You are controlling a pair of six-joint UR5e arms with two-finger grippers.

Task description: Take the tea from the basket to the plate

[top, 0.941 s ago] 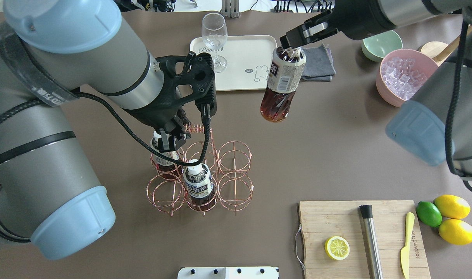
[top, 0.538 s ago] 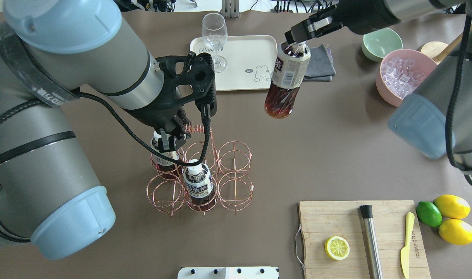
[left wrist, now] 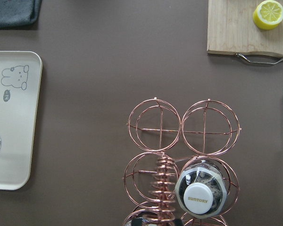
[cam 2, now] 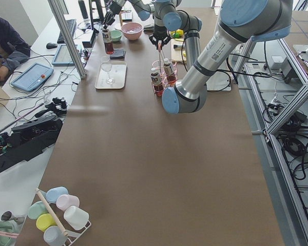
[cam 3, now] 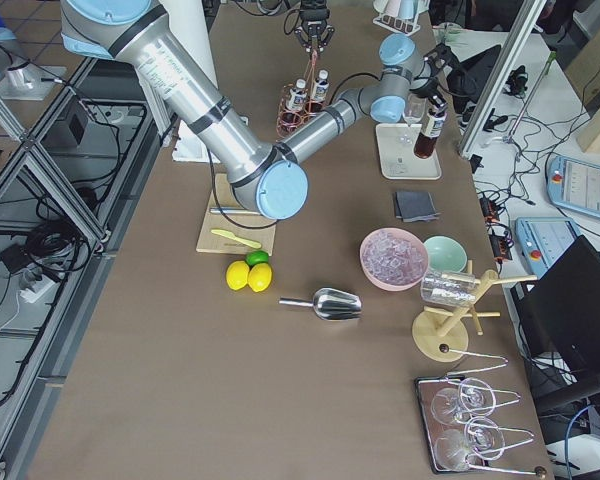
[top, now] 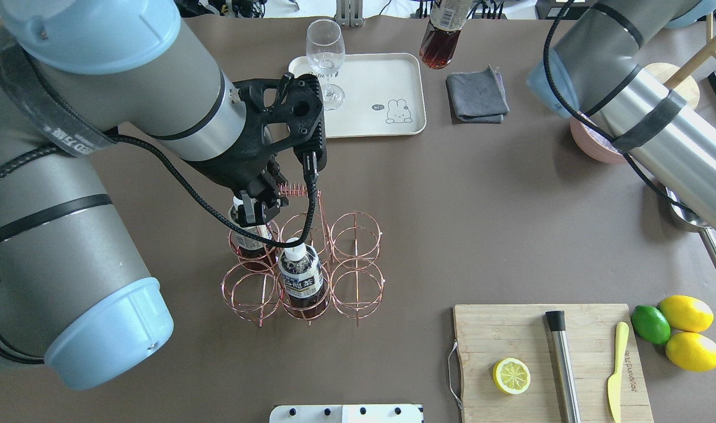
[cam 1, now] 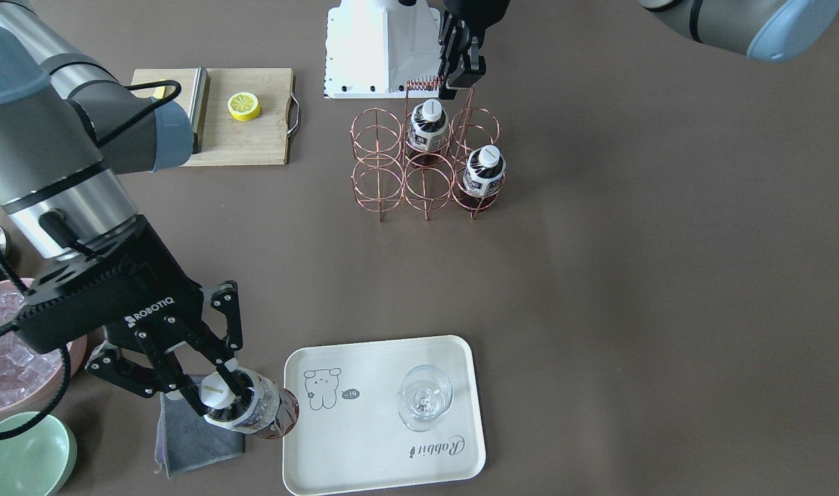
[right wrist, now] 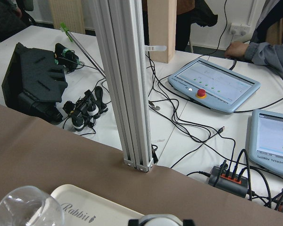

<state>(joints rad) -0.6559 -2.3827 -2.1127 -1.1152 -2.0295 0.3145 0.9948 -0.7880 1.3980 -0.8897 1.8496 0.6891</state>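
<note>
the right gripper [cam 1: 216, 394] has its jaws closed on the white cap and neck of the tea [cam 1: 257, 412], which hangs cap-up and near upright. its dark base is just at the short edge of the plate [cam 1: 378, 468], on the side where the grey cloth [cam 1: 185, 441] lies on the tabletop. the bare spot by the bear drawing [cam 1: 321, 387] lies a little further toward the robot's left. the stemmed glass [cam 1: 425, 397] stands on the plate's other half, apart from that spot, so it seems unlikely to block the way. the left gripper [cam 1: 461, 69], well apart, has its jaws pinched on the coiled handle of the basket [cam 1: 378, 172], where two more bottles [cam 1: 483, 172] sit in cells.
</note>
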